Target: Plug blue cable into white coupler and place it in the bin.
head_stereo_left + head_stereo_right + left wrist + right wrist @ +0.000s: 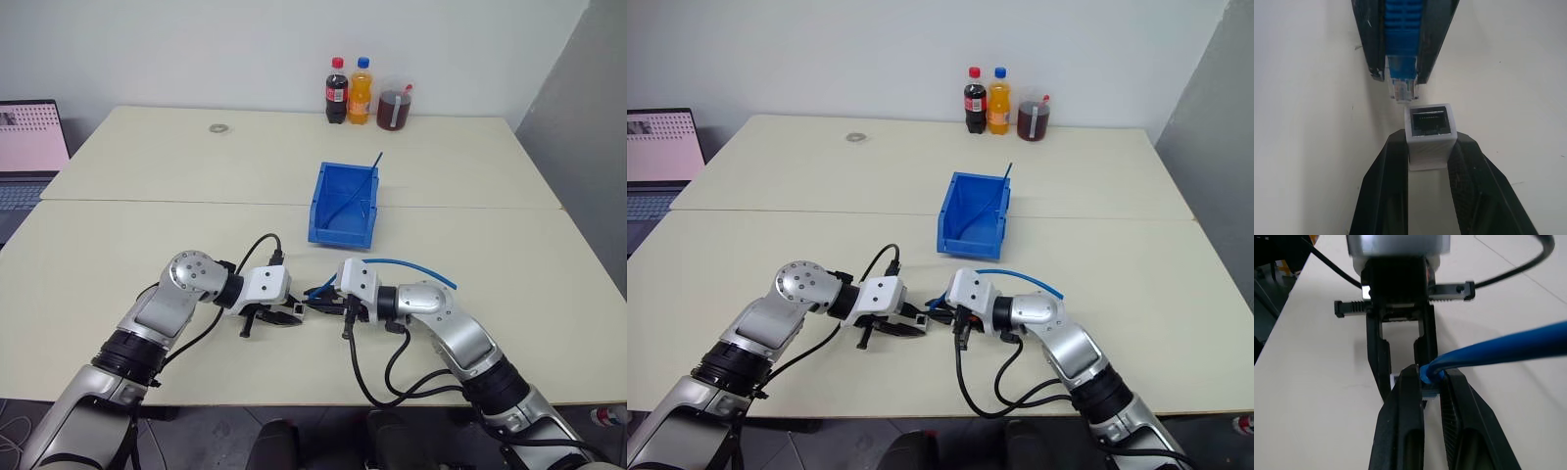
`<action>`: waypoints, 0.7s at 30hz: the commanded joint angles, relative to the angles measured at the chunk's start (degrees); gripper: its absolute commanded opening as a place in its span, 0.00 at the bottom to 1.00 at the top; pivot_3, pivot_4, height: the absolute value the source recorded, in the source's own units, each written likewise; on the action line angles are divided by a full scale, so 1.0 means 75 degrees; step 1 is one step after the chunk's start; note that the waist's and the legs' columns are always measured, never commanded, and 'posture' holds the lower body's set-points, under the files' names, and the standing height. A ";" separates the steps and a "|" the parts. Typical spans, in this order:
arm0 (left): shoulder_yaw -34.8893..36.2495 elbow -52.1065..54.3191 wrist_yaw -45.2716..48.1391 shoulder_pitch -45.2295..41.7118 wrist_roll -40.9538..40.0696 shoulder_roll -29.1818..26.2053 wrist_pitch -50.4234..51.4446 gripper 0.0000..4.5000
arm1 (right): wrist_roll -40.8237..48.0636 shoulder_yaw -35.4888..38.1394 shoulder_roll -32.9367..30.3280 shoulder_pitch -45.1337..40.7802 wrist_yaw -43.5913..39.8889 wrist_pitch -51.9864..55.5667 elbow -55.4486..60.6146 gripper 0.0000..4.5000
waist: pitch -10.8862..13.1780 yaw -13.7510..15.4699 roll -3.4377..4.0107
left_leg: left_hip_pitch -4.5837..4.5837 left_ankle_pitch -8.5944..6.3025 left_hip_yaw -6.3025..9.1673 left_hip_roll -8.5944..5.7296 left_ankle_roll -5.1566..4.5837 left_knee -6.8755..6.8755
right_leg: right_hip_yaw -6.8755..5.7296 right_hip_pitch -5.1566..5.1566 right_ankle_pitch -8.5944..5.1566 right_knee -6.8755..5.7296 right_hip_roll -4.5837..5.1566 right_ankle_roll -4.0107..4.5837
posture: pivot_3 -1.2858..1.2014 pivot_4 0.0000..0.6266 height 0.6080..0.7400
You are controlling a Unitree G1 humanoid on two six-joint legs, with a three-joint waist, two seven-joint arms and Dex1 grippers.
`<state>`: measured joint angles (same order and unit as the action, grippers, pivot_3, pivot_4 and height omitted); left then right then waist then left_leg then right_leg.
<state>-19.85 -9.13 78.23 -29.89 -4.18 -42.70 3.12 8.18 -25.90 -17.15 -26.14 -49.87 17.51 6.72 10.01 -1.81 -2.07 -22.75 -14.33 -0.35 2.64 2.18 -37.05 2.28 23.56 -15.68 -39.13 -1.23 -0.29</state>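
My left gripper is shut on the white coupler, whose dark socket faces my right gripper. The right gripper is shut on the blue cable just behind its clear plug. The plug tip hangs a little short of the socket and slightly off to one side, outside it. Both grippers meet above the near table, the left gripper facing the right gripper. The cable arcs back over my right hand. The blue bin stands a short way beyond them, at mid-table.
A thin dark-blue strand pokes out of the bin's far corner. Two bottles and a jar stand at the table's back edge. A small ring lies at the back left. A laptop sits at far left.
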 commanded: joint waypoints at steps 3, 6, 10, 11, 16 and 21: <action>-0.0109 -0.0265 0.0009 0.0128 0.0250 -0.0001 0.0025 0.17 | 0.0127 0.0018 0.0137 -0.0241 -0.0112 0.0229 0.0424 0.04 | -0.0002 0.0001 0.0000 | 0.0004 0.0000 0.0001 -0.0001 0.0000 -0.0001 | -0.0001 -0.0006 0.0000 0.0000 0.0000 0.0000 | 0.52 0.24 1.00; -0.0106 -0.0287 0.0003 0.0122 0.0248 0.0023 0.0029 0.17 | -0.0107 -0.0129 0.0185 -0.0255 -0.0060 0.0139 0.0231 0.04 | -0.0003 0.0000 0.0000 | 0.0007 0.0000 0.0000 -0.0001 0.0000 -0.0002 | 0.0000 -0.0008 0.0000 -0.0001 0.0000 0.0000 | 0.52 0.24 1.00; -0.0096 -0.0292 -0.0013 0.0121 0.0239 0.0045 0.0050 0.17 | -0.0276 -0.0201 0.0180 -0.0284 -0.0060 0.0067 0.0005 0.04 | -0.0004 0.0002 0.0001 | 0.0008 0.0000 -0.0001 -0.0001 0.0000 -0.0002 | 0.0000 -0.0008 0.0000 -0.0002 0.0001 0.0000 | 0.52 0.24 1.00; -0.0096 -0.0292 -0.0020 0.0119 0.0240 0.0052 0.0058 0.17 | -0.0296 -0.0201 0.0170 -0.0289 -0.0074 0.0047 -0.0037 0.04 | -0.0004 0.0003 0.0001 | 0.0008 0.0000 -0.0001 -0.0001 0.0000 -0.0002 | 0.0000 -0.0008 0.0000 -0.0002 0.0000 0.0000 | 0.52 0.24 1.00; -0.0084 -0.0293 -0.0042 0.0120 0.0243 0.0062 0.0086 0.17 | -0.0409 -0.0233 0.0164 -0.0321 -0.0130 0.0010 -0.0150 0.04 | -0.0005 0.0003 0.0001 | 0.0007 0.0000 0.0000 -0.0002 0.0000 -0.0002 | -0.0001 -0.0008 0.0000 -0.0002 0.0001 0.0000 | 0.52 0.24 1.00; -0.0067 -0.0291 -0.0064 0.0127 0.0237 0.0069 0.0105 0.17 | -0.0482 -0.0311 0.0145 -0.0314 -0.0196 -0.0027 -0.0223 0.04 | -0.0006 0.0002 0.0001 | 0.0009 0.0000 -0.0001 -0.0001 0.0000 -0.0003 | 0.0000 -0.0009 0.0000 -0.0003 0.0001 0.0000 | 0.52 0.24 1.00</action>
<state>-19.65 -9.74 78.12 -29.91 -4.18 -42.27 3.28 5.17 -27.95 -16.19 -27.77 -50.74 18.01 4.64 9.96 -1.80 -2.06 -22.68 -14.33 -0.35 2.63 2.18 -37.07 2.28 23.49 -15.68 -39.15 -1.22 -0.29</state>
